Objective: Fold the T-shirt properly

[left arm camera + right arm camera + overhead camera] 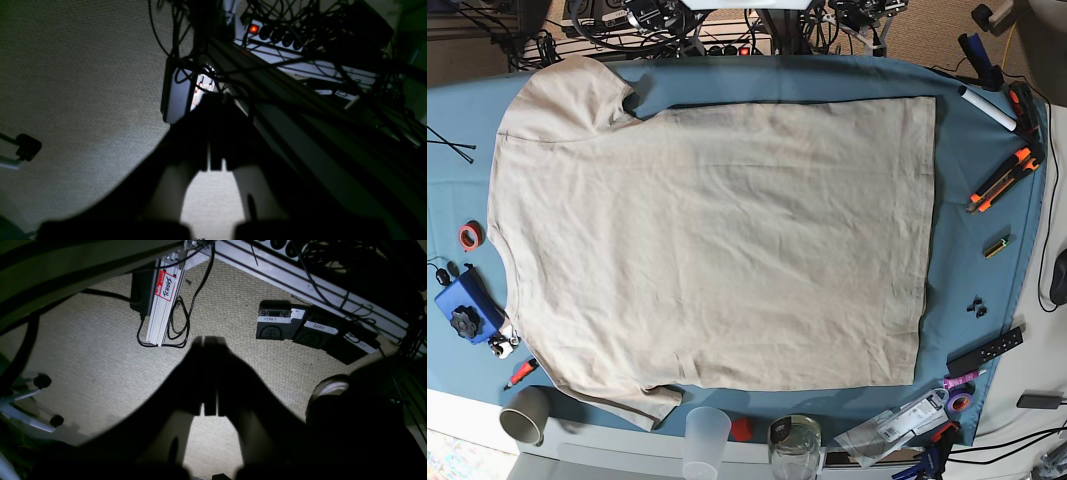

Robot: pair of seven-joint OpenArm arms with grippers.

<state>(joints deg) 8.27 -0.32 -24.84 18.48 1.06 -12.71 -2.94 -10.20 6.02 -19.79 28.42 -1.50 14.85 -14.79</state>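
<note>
Nothing had been folded at this point. The T-shirt (717,240) lay flat and spread over most of the teal tabletop (972,250), collar end at the left of the base view, hem at the right, both sleeves out. So I'd call this the very start, no fold made yet.

Both arms showed only in part, at the top edge of the base view. Both wrist cams were looking down at carpet and cables below the rig. My left end effector (215,160) looked pressed together, dark fingers meeting with nothing between them. Same for the right end effector (210,376), pressed together on nothing.

My guess for the next move: bring both arms up over the tabletop, spread the fingers, and pinch a long edge at sleeve and hem to fold it across.

Containers along the near edge: a paper cup (525,414), a clear plastic cup (707,440) and a glass jar (794,447). All three looked empty, though I couldn't be sure about the jar.
</note>
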